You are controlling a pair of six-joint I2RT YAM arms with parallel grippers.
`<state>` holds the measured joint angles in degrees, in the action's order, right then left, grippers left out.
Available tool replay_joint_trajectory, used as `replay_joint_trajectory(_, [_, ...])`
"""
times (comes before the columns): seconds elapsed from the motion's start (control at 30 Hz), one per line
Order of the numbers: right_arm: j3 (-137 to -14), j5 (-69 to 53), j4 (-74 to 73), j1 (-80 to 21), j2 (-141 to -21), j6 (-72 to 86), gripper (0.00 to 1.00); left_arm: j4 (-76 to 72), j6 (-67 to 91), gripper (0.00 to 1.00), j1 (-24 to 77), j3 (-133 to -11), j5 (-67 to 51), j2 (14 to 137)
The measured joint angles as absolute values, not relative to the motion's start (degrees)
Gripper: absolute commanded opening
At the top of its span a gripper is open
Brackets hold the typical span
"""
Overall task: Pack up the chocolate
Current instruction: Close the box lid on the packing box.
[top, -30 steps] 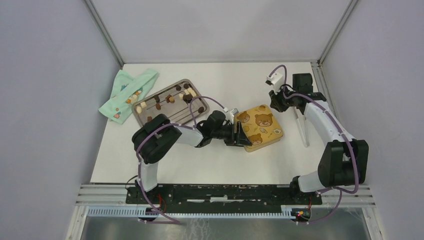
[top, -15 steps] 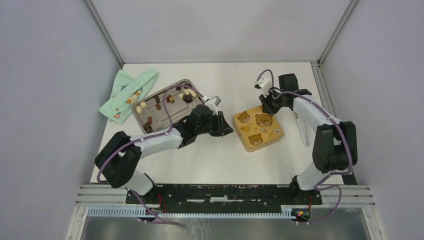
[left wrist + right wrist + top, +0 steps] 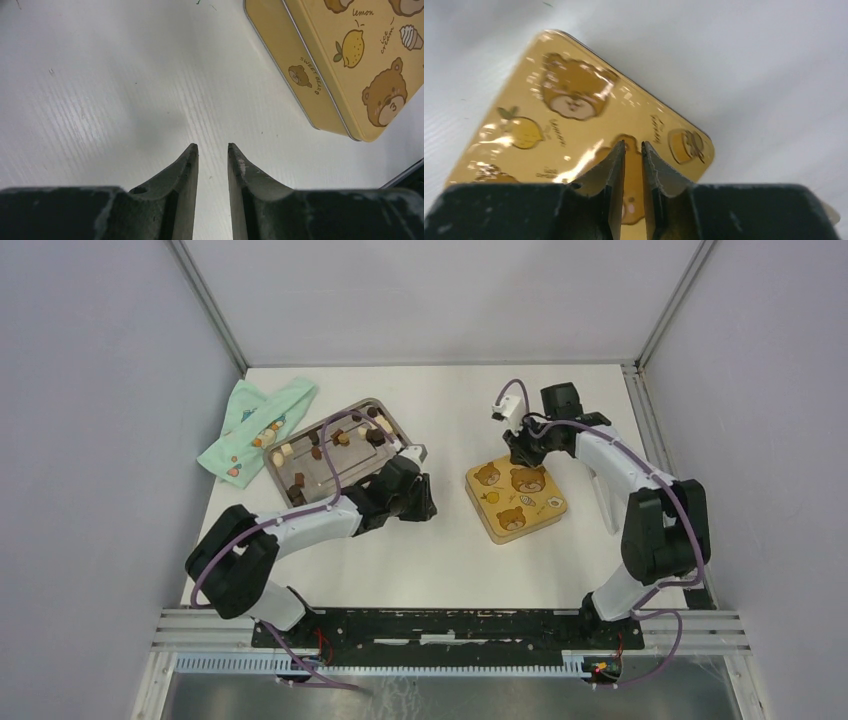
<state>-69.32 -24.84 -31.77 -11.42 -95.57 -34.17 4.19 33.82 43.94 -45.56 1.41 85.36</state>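
On the white worktop [image 3: 420, 550] a yellow bear-printed tin [image 3: 515, 496] was seen lying flat with its lid on, while the chocolates [image 3: 335, 440] were spread over a metal tray [image 3: 290, 483] well apart from it to the left, beside a green cloth [image 3: 255, 425]. The left gripper [image 3: 212, 150] was held low over bare worktop between tray and tin, its fingers [image 3: 187, 165] drawn nearly together with only a narrow gap and nothing between them. The right gripper [image 3: 632, 146] was poised over the tin's far corner, fingers likewise almost closed and empty. With the lid seated, two stages could be fitted: a tin to be opened for filling, or one closed again. Trouble could be expected if the lid were pressed or pried off-centre, since the light tin might be slid or tipped across the smooth surface. The tin's contents were hidden, the tray pieces were too small to be counted, and the right wrist view was blurred, so contact with the lid could not be judged.
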Motion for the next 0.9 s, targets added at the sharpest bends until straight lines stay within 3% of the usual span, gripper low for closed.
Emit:
replay_joint_trajectory(0.17, [-70.1,-28.3,-31.7,-19.0,-93.4,-35.1,0.24,4.4,33.8,0.36,43.9,-44.0,1.7,82.6])
replay_joint_trajectory(0.37, [-70.1,-25.5,-32.2,-23.1,-99.5,-35.3,0.24,4.6,33.8,0.43,43.9,-40.5,2.5,72.6])
replay_joint_trajectory(0.5, [-70.1,-23.9,-32.0,-22.3,-99.6,-35.7,0.26,4.5,33.8,0.56,43.9,-38.1,2.9,65.4])
replay_joint_trajectory(0.57, [-69.1,-22.9,-32.2,-22.2,-97.4,-36.0,0.28,4.4,33.8,0.68,43.9,-36.7,3.1,60.8])
replay_joint_trajectory(0.7, [-67.4,-21.8,-32.1,-20.7,-87.2,-36.4,0.49,4.2,33.2,0.98,43.9,-35.3,4.4,49.7])
replay_joint_trajectory(0.87, [-64.8,-23.5,-28.0,-9.7,-69.6,-34.5,0.97,6.1,30.8,1.0,43.9,-39.2,6.1,42.5])
replay_joint_trajectory(0.9, [-64.1,-23.4,-26.8,-7.0,-66.5,-34.0,0.98,7.1,30.0,1.0,43.9,-41.2,6.3,42.3])
